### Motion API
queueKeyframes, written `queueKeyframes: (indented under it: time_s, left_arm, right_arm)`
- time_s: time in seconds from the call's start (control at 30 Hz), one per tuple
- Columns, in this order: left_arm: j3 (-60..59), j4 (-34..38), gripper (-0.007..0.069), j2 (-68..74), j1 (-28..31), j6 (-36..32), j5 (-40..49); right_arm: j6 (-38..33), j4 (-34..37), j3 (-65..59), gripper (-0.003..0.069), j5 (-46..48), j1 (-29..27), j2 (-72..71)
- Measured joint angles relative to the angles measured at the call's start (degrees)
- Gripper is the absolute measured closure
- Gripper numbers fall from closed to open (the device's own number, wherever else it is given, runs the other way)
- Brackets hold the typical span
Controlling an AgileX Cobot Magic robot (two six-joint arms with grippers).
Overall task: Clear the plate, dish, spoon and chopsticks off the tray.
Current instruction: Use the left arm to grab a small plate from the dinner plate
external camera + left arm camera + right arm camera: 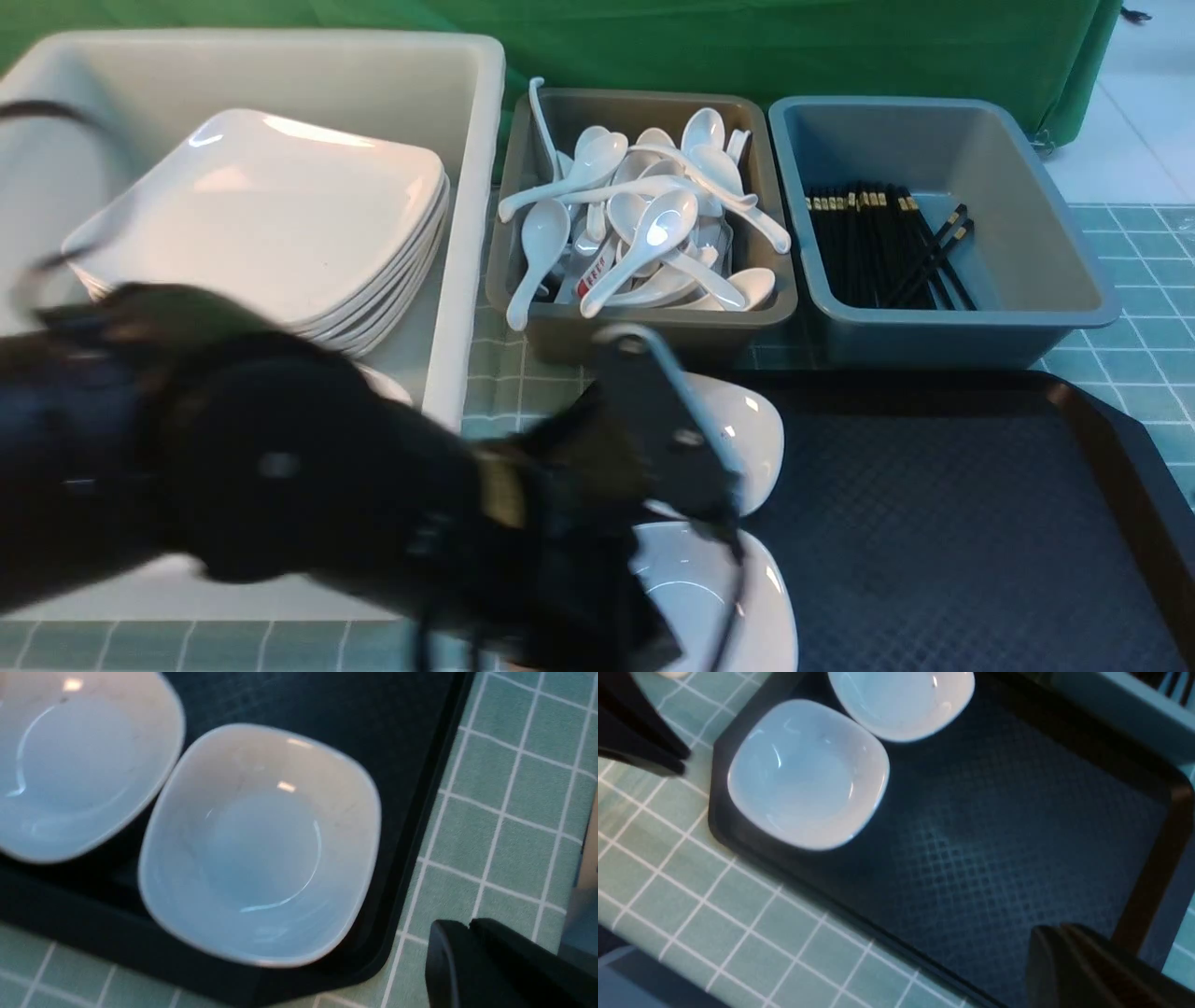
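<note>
So: dish step. Two dishes sitting at tray [934,523] left edge: near dish [719,588] in near-left corner, far dish [752,434] just beside. L tool [469,926] hovering close, clenched, empty; R tool [1059,928] clenched, empty. Next needing: L opening, pinching a rim.

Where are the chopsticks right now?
In the front view, the chopsticks lie in the blue-grey bin on the right, beside the spoon bin and behind the black tray.
</note>
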State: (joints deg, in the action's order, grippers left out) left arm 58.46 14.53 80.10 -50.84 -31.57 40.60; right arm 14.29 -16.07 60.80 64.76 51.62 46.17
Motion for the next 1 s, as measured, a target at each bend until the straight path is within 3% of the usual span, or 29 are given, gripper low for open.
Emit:
queueKeyframes:
  time_s: [0.17, 0.33, 0.63, 0.77, 1.0]
  left_arm:
    - [5.5, -1.1, 0.0606, 6.2, -2.8, 0.0, 0.0]
    - [9.1, -8.8, 0.0570, 13.6, -5.8, 0.0, -0.3]
    - [9.8, -19.5, 0.0335, 21.8, -9.6, 2.2, -0.3]
    - [9.8, -27.5, 0.0228, 24.2, -9.6, 9.1, -0.9]
    - [9.8, -28.3, 0.0204, 26.9, -9.6, 10.9, -3.4]
  right_arm:
    - [0.2, -0.1, -2.6, 0.0624, 0.0, 0.0, -6.6]
    - [1.5, -0.2, -3.3, 0.0624, 0.0, 0.0, -14.2]
    - [1.5, -0.3, -4.1, 0.0624, 0.0, 0.0, -20.1]
    - [1.5, -0.4, -6.5, 0.0624, 0.1, 0.0, -20.4]
    - [1.5, -0.4, -8.6, 0.0624, 0.1, 0.0, -20.4]
